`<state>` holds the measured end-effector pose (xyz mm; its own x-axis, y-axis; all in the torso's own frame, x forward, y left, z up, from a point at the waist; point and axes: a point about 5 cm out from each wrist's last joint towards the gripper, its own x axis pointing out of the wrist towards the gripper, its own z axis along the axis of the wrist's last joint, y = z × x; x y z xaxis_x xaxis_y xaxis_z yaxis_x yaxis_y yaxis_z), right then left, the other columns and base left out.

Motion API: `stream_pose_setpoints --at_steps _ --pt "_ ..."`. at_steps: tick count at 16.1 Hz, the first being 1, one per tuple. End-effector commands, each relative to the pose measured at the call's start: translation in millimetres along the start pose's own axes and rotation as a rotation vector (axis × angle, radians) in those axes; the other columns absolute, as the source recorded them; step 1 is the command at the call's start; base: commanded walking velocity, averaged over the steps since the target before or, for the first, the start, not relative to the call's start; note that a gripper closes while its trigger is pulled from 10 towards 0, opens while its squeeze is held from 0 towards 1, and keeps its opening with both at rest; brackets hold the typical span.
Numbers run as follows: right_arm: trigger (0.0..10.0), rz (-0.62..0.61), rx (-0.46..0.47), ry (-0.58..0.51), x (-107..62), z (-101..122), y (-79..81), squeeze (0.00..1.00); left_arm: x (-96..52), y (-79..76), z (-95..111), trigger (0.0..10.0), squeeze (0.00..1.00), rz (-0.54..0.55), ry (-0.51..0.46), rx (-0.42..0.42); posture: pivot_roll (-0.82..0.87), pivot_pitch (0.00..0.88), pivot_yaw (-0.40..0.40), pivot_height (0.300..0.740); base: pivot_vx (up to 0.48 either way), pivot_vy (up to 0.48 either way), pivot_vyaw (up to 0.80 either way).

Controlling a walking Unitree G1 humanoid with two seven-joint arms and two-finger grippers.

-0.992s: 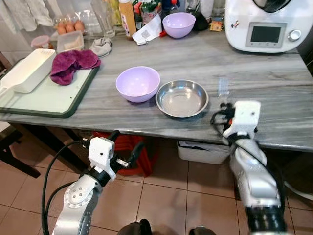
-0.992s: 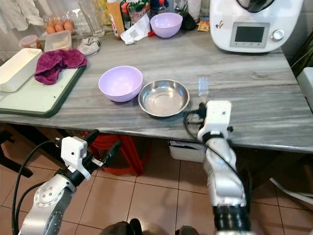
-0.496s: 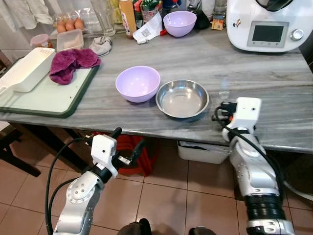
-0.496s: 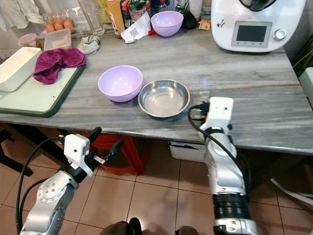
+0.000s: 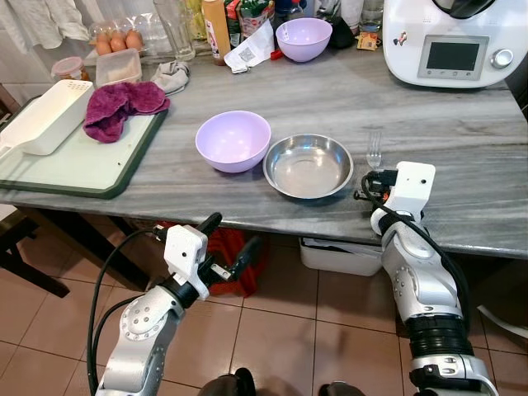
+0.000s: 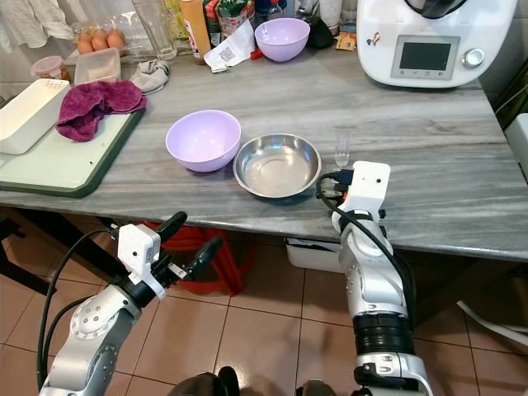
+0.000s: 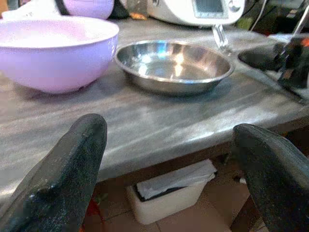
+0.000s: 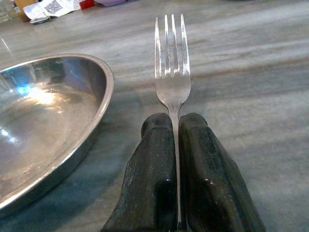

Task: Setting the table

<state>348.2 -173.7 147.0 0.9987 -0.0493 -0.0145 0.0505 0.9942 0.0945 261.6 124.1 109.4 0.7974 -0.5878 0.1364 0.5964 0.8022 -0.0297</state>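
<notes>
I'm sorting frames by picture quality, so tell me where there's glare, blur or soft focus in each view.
Left eye view: evenly lit and sharp; mild sheen inside the steel bowl. Left wrist view: the left hand's fingers are near and soft, bright glints in the bowl. Right wrist view: the fork held by the right hand is crisp; the bowl shows blue-white glare, the far table blurs.

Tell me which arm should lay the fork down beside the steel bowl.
Right. The right claw is shut on the fork, just over the table beside the steel bowl. The left claw hangs open, in front of the table edge, holding nothing.
</notes>
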Motion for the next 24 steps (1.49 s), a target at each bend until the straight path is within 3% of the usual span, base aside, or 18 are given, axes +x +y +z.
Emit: stream_pose_setpoints --at_steps 1,8,16,17,24 --pt "10.0 0.009 0.020 -0.004 1.3 0.9 2.6 0.00 0.4 -0.4 4.6 10.0 0.00 -0.007 -0.012 0.008 -0.08 0.176 0.121 0.740 0.000 0.000 0.00" --pt "10.0 -0.005 0.066 0.024 4.8 -4.0 -1.8 0.00 3.7 -1.7 6.7 10.0 0.00 -0.017 -0.014 0.010 -0.08 0.173 0.124 0.740 0.000 0.000 0.00" --pt "10.0 0.017 0.110 0.050 8.6 -7.5 4.3 0.00 4.5 -5.5 5.7 10.0 0.00 -0.035 -0.008 0.000 -0.08 0.173 0.121 0.740 0.000 0.000 0.00" --pt "10.0 0.021 0.117 0.057 8.4 -9.6 5.1 1.00 4.5 -5.8 5.7 10.0 0.00 -0.037 -0.011 0.000 -0.08 0.172 0.121 0.740 0.000 0.000 0.00" --pt "10.0 0.006 0.125 0.048 8.5 -8.3 2.3 1.00 3.9 -4.9 4.1 10.0 0.00 -0.031 -0.004 -0.004 -0.08 0.171 0.123 0.740 0.000 0.000 0.00"
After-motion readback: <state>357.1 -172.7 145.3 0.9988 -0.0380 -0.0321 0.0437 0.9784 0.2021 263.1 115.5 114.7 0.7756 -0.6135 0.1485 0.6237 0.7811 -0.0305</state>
